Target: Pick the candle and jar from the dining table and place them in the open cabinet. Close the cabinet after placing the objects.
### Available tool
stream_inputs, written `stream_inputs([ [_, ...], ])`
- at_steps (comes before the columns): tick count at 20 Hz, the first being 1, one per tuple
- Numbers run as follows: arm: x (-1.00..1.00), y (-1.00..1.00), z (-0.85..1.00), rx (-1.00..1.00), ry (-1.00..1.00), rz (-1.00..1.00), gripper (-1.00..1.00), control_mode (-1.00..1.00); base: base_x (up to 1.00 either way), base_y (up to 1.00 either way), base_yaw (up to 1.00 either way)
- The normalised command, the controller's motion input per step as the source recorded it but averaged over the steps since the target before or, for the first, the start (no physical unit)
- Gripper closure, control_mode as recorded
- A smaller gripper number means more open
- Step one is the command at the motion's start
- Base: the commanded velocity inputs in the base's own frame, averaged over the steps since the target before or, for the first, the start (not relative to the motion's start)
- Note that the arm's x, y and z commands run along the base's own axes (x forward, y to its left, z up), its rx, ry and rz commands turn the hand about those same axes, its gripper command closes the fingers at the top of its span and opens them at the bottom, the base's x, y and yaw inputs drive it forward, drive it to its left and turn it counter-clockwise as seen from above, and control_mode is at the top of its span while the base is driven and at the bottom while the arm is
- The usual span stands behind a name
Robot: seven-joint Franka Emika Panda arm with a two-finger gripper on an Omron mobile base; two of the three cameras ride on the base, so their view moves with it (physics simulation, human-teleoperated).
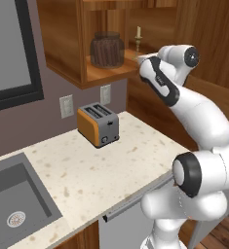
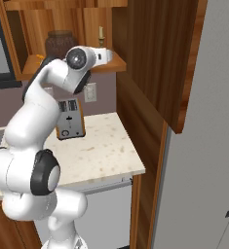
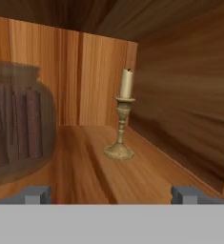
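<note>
Hand view shows the gripper point(image 3: 111, 194) spread wide and empty, candle point(image 3: 122, 116) upright at 12 o'clock, jar point(image 3: 15, 126) at 9 o'clock, both on the cabinet point(image 3: 99, 76) shelf; placing looks finished, so backing out and swinging the door shut comes next.
</note>
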Motion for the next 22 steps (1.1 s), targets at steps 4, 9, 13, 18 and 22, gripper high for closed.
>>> stream_inputs([
  [4,-0.89,0.09,0.0,0.0,0.02,-0.06,-1.0,-1.0,0.0,0.0,0.0],
  [9,-0.81,0.04,-0.09,0.01,0.0,-0.04,-1.0,-1.0,0.0,0.0,0.0],
  [13,-0.87,0.0,0.0,0.05,0.0,-0.04,-1.0,-1.0,0.0,0.0,0.0],
  [18,-0.96,0.0,0.0,0.08,0.0,-0.05,-1.0,-1.0,0.0,0.0,0.0],
  [22,-1.0,0.0,0.03,0.09,0.01,-0.09,-1.0,-1.0,0.0,0.0,0.0],
])
